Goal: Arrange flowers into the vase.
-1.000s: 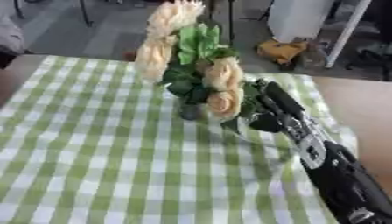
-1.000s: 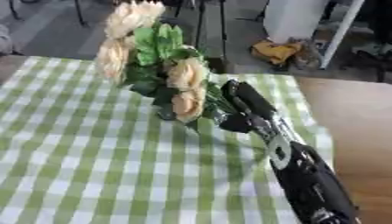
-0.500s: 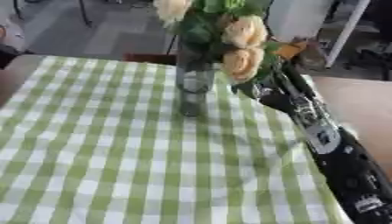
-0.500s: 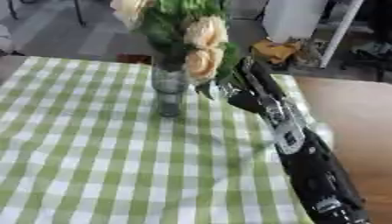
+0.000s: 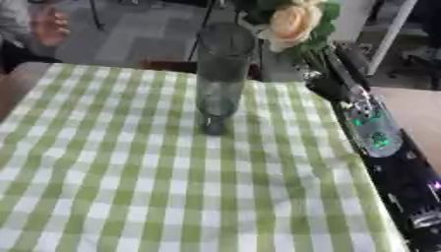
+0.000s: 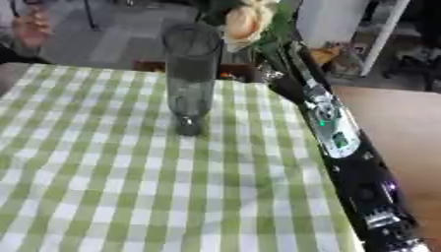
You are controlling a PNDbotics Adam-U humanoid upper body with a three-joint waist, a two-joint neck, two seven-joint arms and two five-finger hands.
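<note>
A tall grey glass vase (image 5: 220, 78) stands upright on the green-and-white checked cloth (image 5: 129, 187), and I see nothing inside it. My right hand (image 5: 320, 81) is beside the vase's upper right, shut on the stems of a flower bunch. A peach rose (image 5: 293, 22) and green leaves (image 6: 280, 29) of that bunch rise above the vase's rim, to its right. The rest of the bunch is cut off by the top edge. My black right arm (image 6: 344, 147) runs from the lower right corner up along the cloth's right side. The left hand shows in no view.
Bare brown tabletop (image 6: 405, 128) lies to the right of the cloth. The table's far edge is just behind the vase, with grey floor (image 5: 138, 34) beyond. An orange object (image 6: 327, 54) and white furniture legs (image 5: 392, 37) stand at the back right.
My right hand has lifted the flower bunch from in front of the vase to above and right of its rim. So the vase shows bare.
</note>
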